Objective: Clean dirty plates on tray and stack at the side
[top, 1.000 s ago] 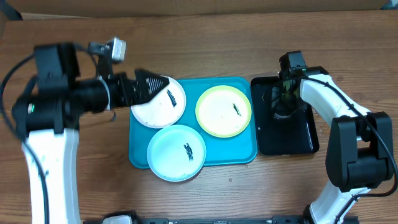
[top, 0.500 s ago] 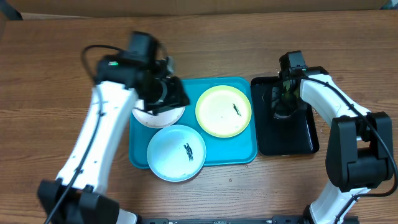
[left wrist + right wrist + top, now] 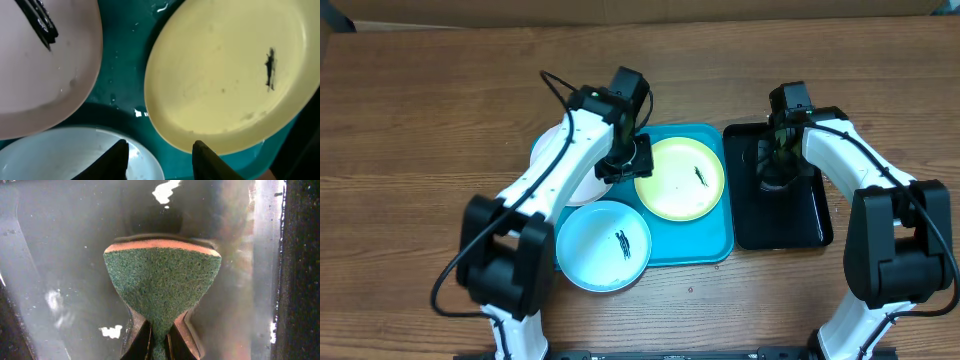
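Partly spread and empty, my left gripper [image 3: 160,147] hangs over the large turquoise-blue rectangular plastic tray [image 3: 710,245]. It sits between the small round white plastic plate [image 3: 560,165], the light blue rimmed plate [image 3: 603,245] and the yellow-green rimmed plate [image 3: 680,180], each smeared black. Further right, my right gripper [image 3: 161,341] pinches a green-and-orange sponge [image 3: 162,280] inside the narrow glossy black tray [image 3: 805,220].

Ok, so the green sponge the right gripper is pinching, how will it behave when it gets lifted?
Probably soft and squashy: the sponge narrows to a waist where the right gripper pinches it. Likely light, though perhaps soaked and drippy, since the black tray beneath looks wet. Its rough green face should resist slipping.
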Robot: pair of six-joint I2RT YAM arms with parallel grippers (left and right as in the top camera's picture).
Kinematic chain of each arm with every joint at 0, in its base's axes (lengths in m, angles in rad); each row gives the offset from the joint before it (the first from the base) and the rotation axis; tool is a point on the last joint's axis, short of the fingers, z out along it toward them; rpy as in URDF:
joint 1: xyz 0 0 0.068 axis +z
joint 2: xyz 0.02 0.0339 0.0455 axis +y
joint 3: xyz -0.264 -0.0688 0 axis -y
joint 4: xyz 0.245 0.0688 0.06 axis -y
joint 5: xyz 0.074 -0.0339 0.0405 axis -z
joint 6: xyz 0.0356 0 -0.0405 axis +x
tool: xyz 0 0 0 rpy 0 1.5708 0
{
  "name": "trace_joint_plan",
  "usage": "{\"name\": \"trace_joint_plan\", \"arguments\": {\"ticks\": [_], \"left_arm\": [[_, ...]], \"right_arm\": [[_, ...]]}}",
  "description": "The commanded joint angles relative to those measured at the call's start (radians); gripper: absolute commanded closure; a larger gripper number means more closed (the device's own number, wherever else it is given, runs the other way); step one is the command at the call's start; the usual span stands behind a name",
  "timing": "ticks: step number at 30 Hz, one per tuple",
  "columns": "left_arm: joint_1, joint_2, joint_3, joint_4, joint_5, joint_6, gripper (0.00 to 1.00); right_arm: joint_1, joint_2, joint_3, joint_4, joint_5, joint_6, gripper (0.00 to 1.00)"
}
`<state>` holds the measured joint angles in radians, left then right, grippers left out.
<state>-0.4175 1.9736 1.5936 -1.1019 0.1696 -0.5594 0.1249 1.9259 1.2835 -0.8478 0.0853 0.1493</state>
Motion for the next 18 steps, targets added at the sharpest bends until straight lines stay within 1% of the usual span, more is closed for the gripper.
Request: {"name": "trace_joint_plan", "arguments": {"ticks": [1, 3, 6, 15, 18], "left_arm": [[-0.002, 0.04, -0.003, 0.015, -0.02, -0.025, 0.56], [-0.002, 0.056, -0.003, 0.018, -0.019, -0.034, 0.57], [-0.004, 0.077, -0.003, 0.029, -0.025, -0.043, 0.65], [-0.008, 0.116, -0.003, 0.076, -0.061, -0.042, 0.66], [-0.01, 0.127, -0.003, 0.085, -0.079, -0.042, 0.76]], "right_arm": [[-0.001, 0.001, -0.001, 0.01, 0.008, -0.001, 0.96], [-0.001, 0.001, -0.002, 0.017, 0.008, -0.001, 0.96], [-0.001, 0.001, -0.002, 0.019, 0.008, -0.001, 0.96], [-0.001, 0.001, -0.002, -0.017, 0.008, -0.001, 0.96], [-0.001, 0.001, -0.002, -0.023, 0.008, -0.001, 0.96]]}}
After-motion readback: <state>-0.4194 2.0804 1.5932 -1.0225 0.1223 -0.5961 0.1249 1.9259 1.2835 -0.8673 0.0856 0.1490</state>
